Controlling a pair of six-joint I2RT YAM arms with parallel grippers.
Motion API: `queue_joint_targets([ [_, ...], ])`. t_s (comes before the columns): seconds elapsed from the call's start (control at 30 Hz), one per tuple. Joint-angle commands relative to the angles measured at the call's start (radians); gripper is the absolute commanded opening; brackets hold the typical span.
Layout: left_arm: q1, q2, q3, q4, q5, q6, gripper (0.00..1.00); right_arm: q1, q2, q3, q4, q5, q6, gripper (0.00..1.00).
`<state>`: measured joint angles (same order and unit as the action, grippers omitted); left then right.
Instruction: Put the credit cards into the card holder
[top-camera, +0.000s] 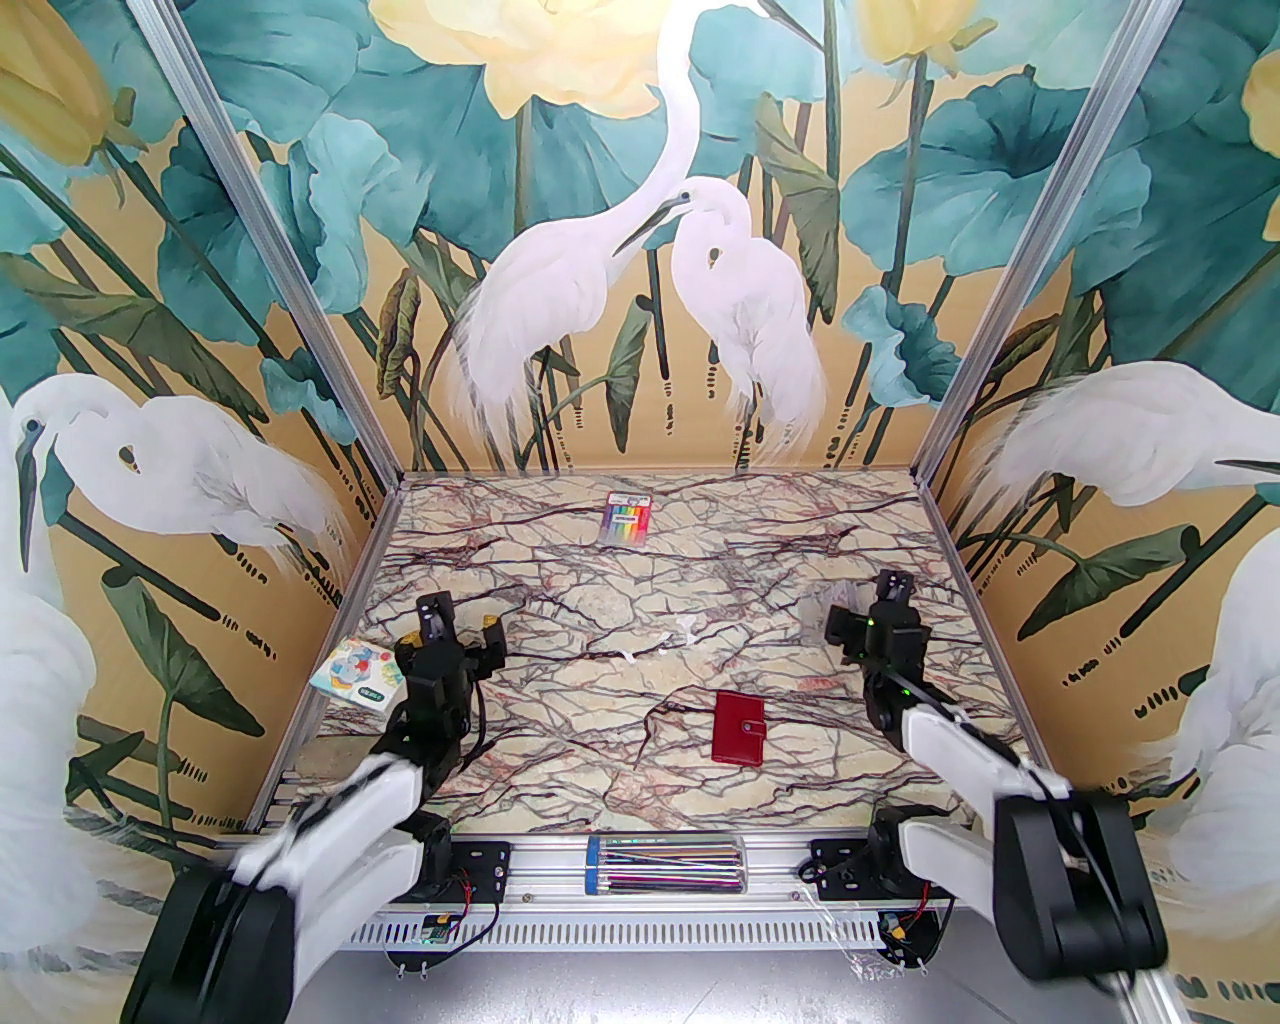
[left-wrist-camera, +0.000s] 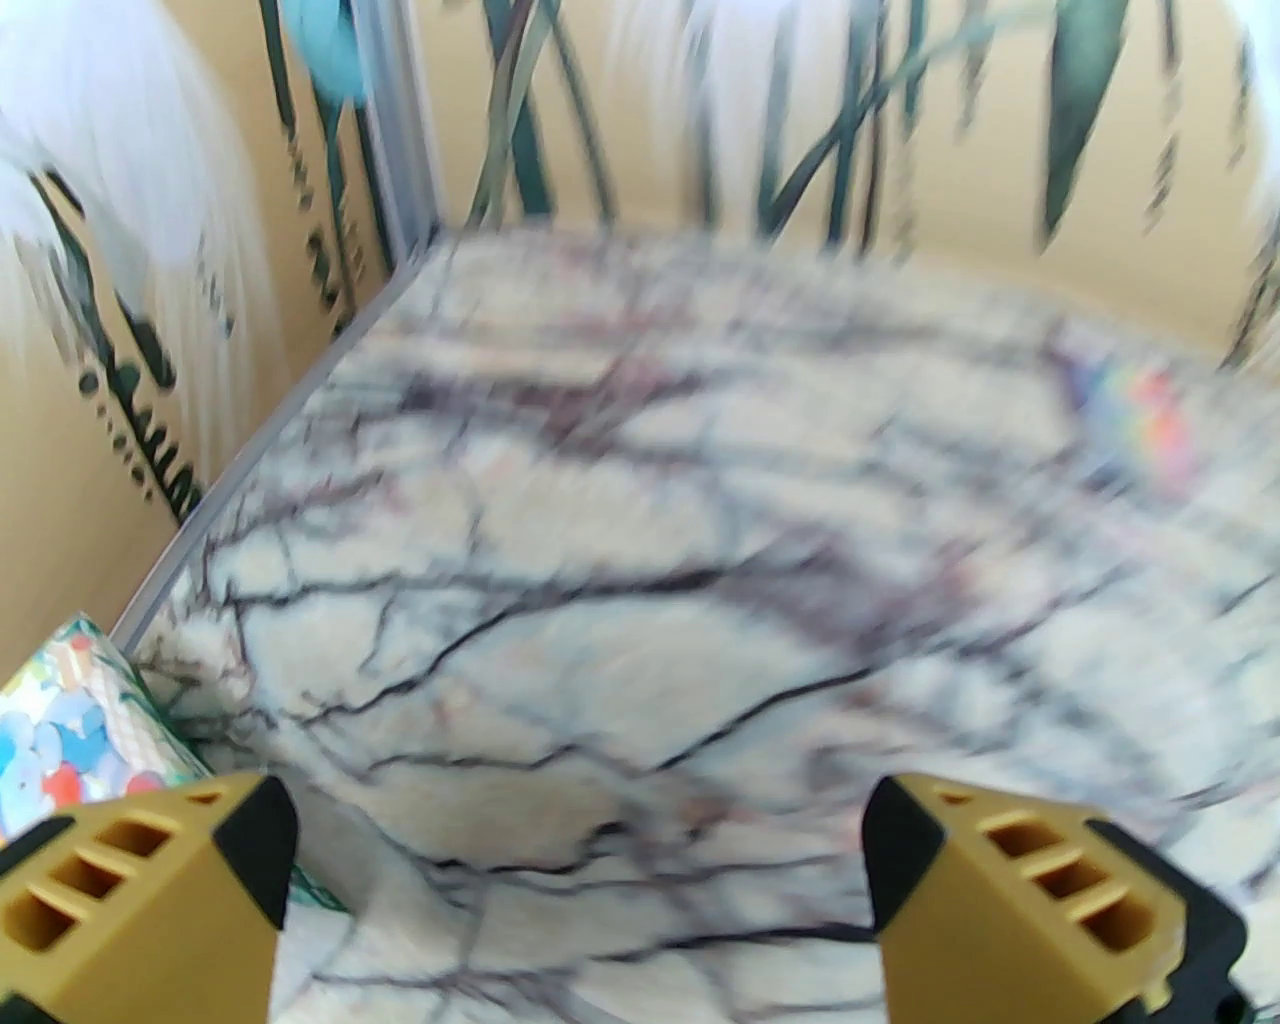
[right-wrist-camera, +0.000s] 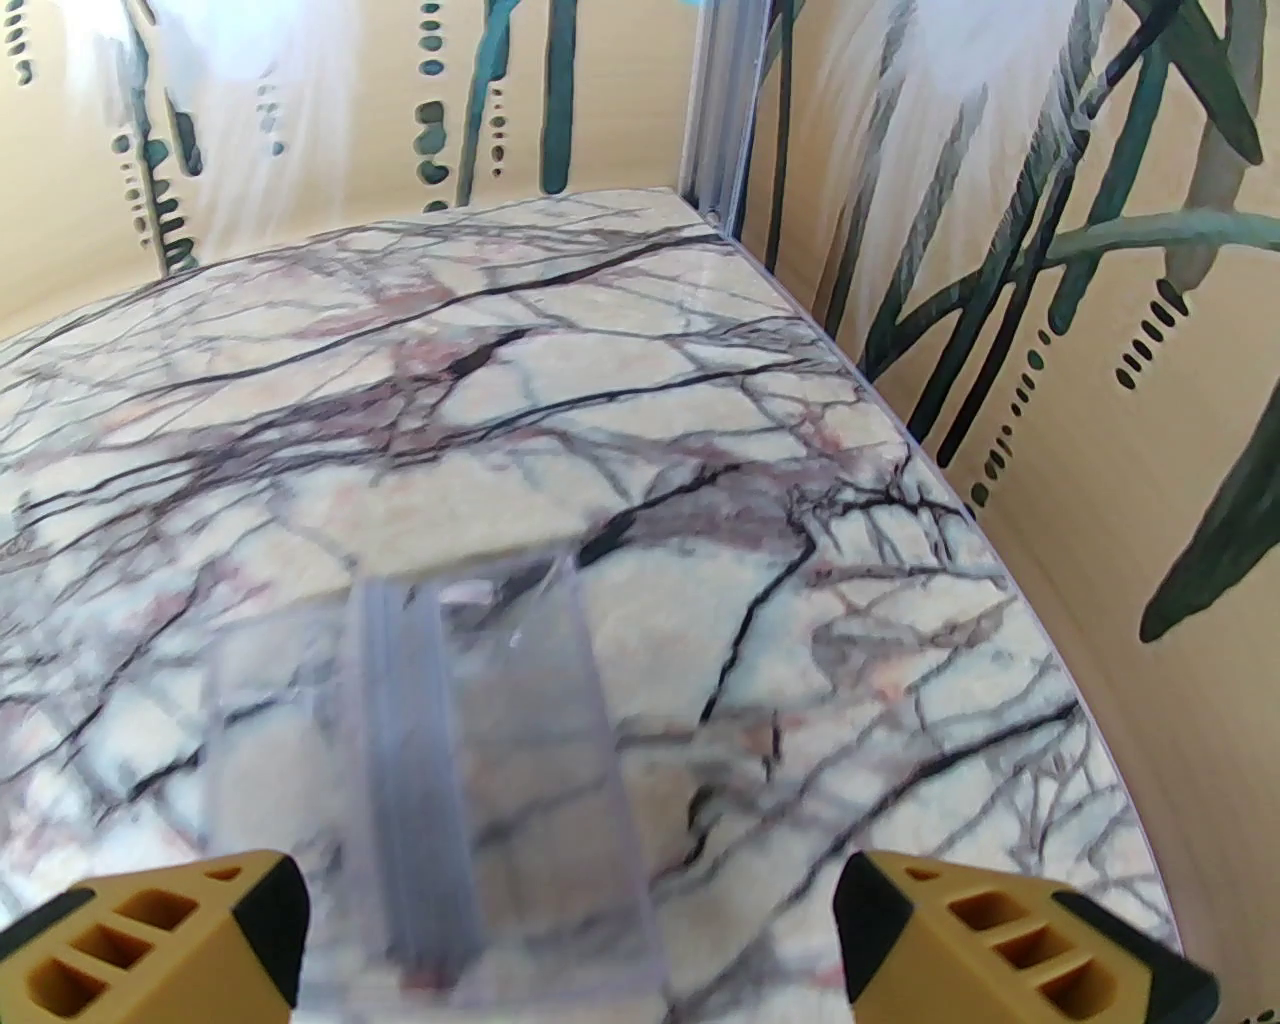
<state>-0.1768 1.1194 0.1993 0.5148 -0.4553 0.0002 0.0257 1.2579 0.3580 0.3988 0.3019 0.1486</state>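
1. Right jaws: spread wide, nothing held, fingertips (right-wrist-camera: 268, 915) standing well off on either side of what lies ahead.
2. Just ahead of those jaws, a little left of their midline: a clear box (right-wrist-camera: 530, 700) resting on the worktop (right-wrist-camera: 800, 450), with a pale grey stack (right-wrist-camera: 410, 740) set on edge inside. Probably the credit cards, though too blurred to be sure. Long axis pointing straight away from the jaws, narrow side facing them.
3. Left jaws: likewise wide open and empty, fingertips (left-wrist-camera: 255, 850) over bare worktop. A colourful patterned square (left-wrist-camera: 60, 720) lies just off their left side.
4. Card holder (top-camera: 738, 727): shut, snap tab fastened, flat on the worktop. Behind the right jaws and to their left; behind the left jaws and well to their right. Long axis roughly parallel to the reach of both arms, slightly tilted. Nearer the right jaws than the left.
5. Judged from this layout: the stack suits the right arm, with a short push forward and a pinch across the thin side. The holder, not yet opened, sits between the two arms and needs a pull back from either.
6. Farthest ahead, well apart from both jaws: a rainbow-striped pack (top-camera: 624, 518), no part of the job.
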Motion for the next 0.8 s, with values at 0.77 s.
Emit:
queue_joint_targets([
  [0.77, 0.195, 0.434, 0.184, 0.415, 0.438, 0.001, 0.99, -0.012, 0.281, 0.018, 0.486, -0.041, -0.041, 0.99],
])
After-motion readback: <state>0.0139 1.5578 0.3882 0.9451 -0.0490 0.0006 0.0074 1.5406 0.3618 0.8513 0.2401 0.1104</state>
